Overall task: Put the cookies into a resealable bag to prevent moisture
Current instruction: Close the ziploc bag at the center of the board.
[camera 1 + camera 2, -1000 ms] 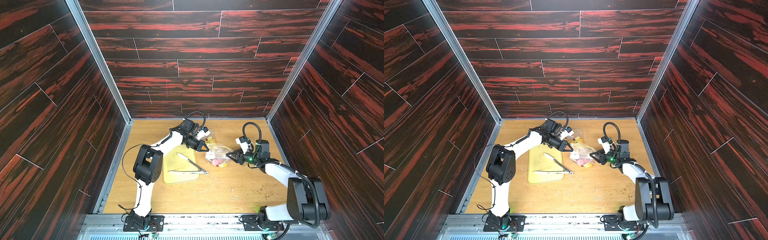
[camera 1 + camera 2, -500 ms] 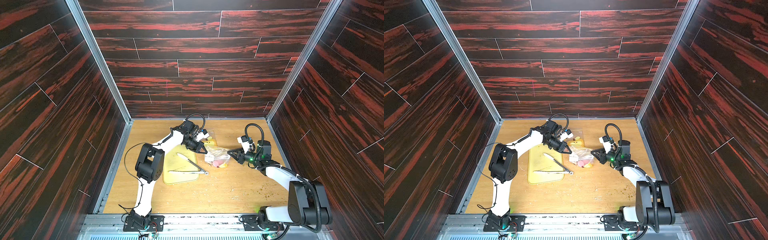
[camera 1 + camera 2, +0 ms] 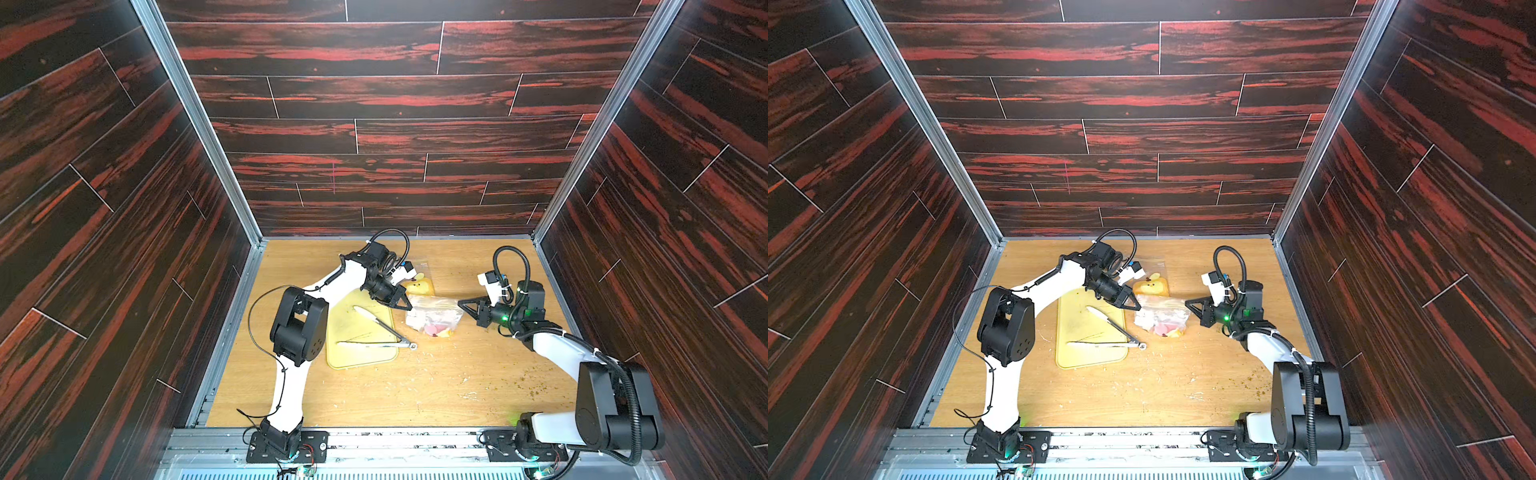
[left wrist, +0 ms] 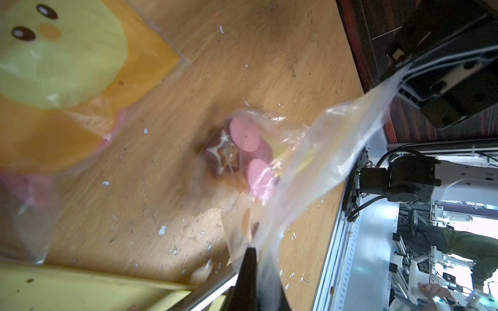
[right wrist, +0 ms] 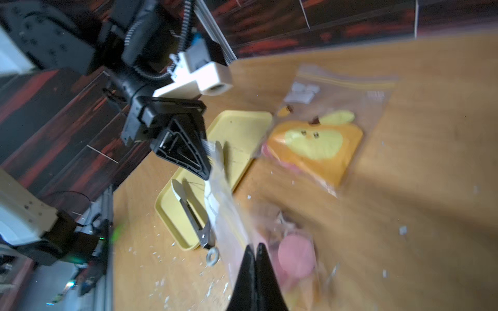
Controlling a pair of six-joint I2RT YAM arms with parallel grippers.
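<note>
Jaws of the left gripper and the right gripper are pressed together on opposite ends of the mouth of the resealable bag. The mouth is thereby stretched taut, presumably for sealing. The cookies are gathered low inside it, just beside the yellow tray, on which only the tongs are seen.

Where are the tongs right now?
In both top views the metal tongs lie on the yellow tray, on the left arm's side, hinge end overhanging its edge beside the clear bag.
</note>
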